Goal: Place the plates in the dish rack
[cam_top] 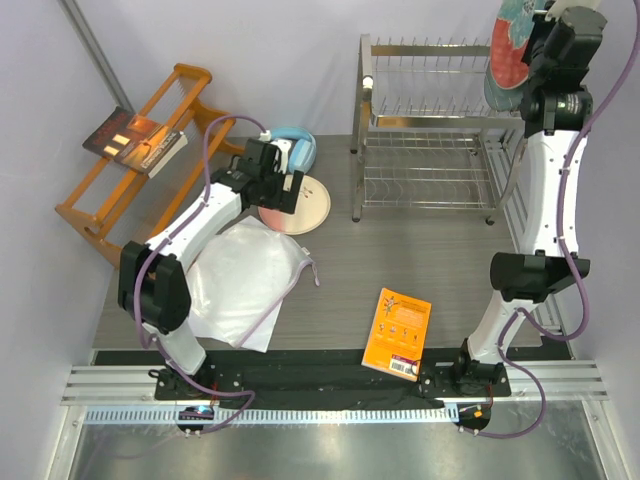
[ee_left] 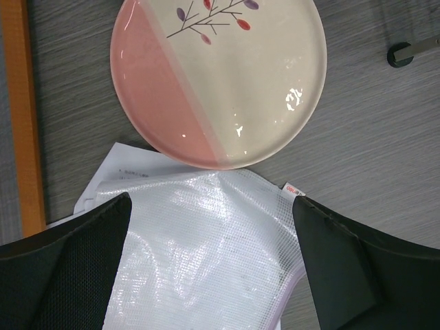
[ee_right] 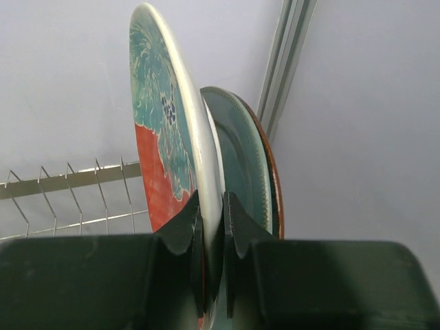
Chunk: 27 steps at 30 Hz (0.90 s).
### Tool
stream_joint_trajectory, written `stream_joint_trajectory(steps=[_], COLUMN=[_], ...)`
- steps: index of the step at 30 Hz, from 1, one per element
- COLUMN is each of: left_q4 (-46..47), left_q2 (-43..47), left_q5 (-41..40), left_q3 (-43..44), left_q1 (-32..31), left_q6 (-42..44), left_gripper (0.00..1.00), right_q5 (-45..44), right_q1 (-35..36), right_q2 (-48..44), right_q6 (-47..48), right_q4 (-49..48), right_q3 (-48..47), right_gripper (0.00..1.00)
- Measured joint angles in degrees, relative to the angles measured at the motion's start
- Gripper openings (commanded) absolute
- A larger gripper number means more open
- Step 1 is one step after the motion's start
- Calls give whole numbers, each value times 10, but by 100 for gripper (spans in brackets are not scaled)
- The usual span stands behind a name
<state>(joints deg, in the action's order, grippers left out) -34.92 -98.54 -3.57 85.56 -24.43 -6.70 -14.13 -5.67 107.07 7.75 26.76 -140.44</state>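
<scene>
Gripping the rim of the teal-and-red plate (ee_right: 161, 137), the right gripper (ee_right: 212, 220) has its jaws pinched tight on the edge. It holds the plate upright over the right end of the dish rack (cam_top: 425, 150), out around 1 o'clock on the table (cam_top: 420, 270). From the wrist camera the plate sticks straight up at 12 o'clock from the fingers, all glossy glaze with a pale rim. Just behind it, toward 1 o'clock, a dark teal plate (ee_right: 244, 165) with a brownish edge also stands on its rim. Can't tell if the two touch. The rack is thin shiny metal wire, two tiers, with slots along the top.

The left gripper (ee_left: 213, 203) is spread wide with nothing in it, hovering over a crinkly white mesh bag (ee_left: 206, 268). The pink-and-cream plate (ee_left: 227, 89) lies flat on the grey wood-grain table at 12 o'clock from those jaws. It's round and shiny with a little twig pattern, and its near edge meets the bag.
</scene>
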Motion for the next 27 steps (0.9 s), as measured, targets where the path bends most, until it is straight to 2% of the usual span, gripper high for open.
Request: stream_joint_trajectory(steps=[12, 19, 27], left_q4=[-1, -1, 2], left_q2=[-7, -11, -18], left_q5=[1, 1, 2], left_q3=[5, 5, 5], left_q1=[0, 0, 0], left_q6=[-1, -1, -1], left_gripper=[99, 99, 99], right_q5=[-90, -117, -129], right_q1=[78, 93, 97], right_q2=[0, -1, -16], right_q6=[85, 109, 121], right_q4=[-1, -11, -45], right_q3=[38, 42, 104], right_gripper=[1, 1, 1])
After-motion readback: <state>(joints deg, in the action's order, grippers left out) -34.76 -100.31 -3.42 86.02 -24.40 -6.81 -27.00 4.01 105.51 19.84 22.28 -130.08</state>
